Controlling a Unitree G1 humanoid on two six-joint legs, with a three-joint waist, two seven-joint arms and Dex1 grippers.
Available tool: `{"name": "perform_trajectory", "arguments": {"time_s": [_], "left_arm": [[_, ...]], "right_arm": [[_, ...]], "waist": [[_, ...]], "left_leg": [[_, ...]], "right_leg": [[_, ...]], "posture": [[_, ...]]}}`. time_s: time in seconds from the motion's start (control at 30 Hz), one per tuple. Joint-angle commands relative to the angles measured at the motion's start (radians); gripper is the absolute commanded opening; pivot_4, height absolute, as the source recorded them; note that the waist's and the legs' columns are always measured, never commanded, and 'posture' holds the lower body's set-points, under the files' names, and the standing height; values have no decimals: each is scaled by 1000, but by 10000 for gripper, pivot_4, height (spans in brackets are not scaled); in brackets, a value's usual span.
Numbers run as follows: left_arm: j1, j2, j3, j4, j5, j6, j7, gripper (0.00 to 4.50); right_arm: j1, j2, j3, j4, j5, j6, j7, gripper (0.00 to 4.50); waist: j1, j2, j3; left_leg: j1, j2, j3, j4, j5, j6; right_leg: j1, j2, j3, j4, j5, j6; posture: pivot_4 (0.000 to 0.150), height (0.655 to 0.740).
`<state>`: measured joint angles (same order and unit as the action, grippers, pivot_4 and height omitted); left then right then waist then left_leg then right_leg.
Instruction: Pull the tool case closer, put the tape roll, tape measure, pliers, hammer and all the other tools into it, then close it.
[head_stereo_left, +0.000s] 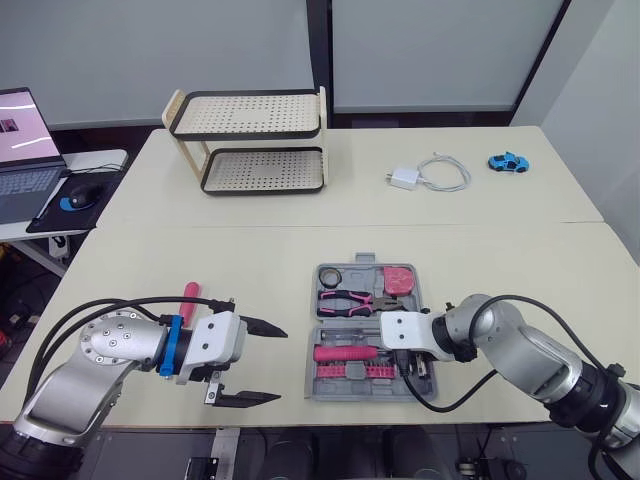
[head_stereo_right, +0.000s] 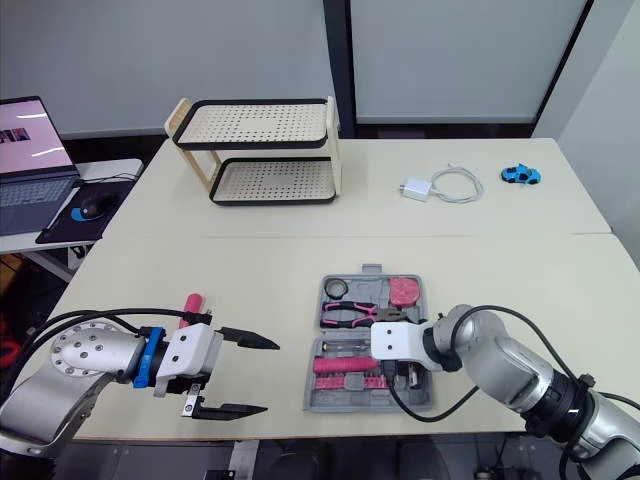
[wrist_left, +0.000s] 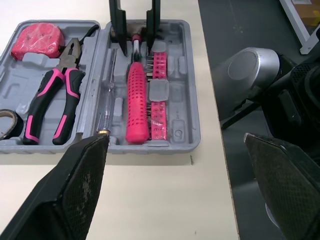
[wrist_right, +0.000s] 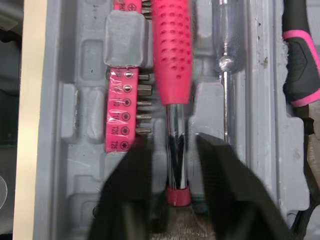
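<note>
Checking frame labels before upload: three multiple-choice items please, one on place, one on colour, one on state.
1. Where is the hammer? A. on the table B. in the tool case C. in the left gripper
2. Its grip colour? A. yellow B. pink C. green
3. The left gripper is? A. open B. shut on a tool C. shut, empty
Answers: 1B, it lies in the case's near half, its shaft between the fingers of the right gripper; 2B, the grip is pink; 3A, its fingers stand apart above the table.

Two-tier rack (head_stereo_left: 245, 115), charger (head_stereo_left: 404, 178), blue toy car (head_stereo_left: 508, 162), laptop (head_stereo_left: 25, 150)
</note>
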<state>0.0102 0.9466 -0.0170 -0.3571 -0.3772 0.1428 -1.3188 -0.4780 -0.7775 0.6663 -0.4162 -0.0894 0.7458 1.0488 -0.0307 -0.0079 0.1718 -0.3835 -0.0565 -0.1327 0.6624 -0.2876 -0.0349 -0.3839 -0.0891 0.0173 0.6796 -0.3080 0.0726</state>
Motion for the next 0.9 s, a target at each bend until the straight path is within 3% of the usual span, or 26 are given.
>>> {"name": "perform_trajectory", "arguments": {"time_s": [0.03,0.17,0.2,0.27,0.43,0.9], "left_arm": [[-10,-4,-5,-34,-10,3,7,45000],[-13,-5,-7,-34,-10,5,10,45000],[-14,-5,-8,-33,-10,5,11,45000],[-15,-6,-10,-33,-10,6,12,45000],[-19,-6,-13,-32,-11,7,14,45000],[-14,-4,-12,-37,-13,9,20,45000]], "right_arm": [[-17,3,-99,-83,74,37,32,24208],[-12,33,-159,-113,132,32,27,24208],[-4,42,-169,-111,137,20,16,22388],[8,46,-174,-107,142,7,6,18320],[32,46,-142,-76,118,-33,-13,561],[66,107,-41,34,46,-52,-66,561]], "waist": [[0,0,0],[0,0,0],[0,0,0],[0,0,0],[0,0,0],[0,0,0]], "left_leg": [[0,0,0,0,0,0],[0,0,0,0,0,0],[0,0,0,0,0,0],[0,0,0,0,0,0],[0,0,0,0,0,0],[0,0,0,0,0,0]], "right_leg": [[0,0,0,0,0,0],[0,0,0,0,0,0],[0,0,0,0,0,0],[0,0,0,0,0,0],[0,0,0,0,0,0],[0,0,0,0,0,0]], "posture": [[1500,7400],[1500,7400],[1500,7400],[1500,7400],[1500,7400],[1500,7400]]}}
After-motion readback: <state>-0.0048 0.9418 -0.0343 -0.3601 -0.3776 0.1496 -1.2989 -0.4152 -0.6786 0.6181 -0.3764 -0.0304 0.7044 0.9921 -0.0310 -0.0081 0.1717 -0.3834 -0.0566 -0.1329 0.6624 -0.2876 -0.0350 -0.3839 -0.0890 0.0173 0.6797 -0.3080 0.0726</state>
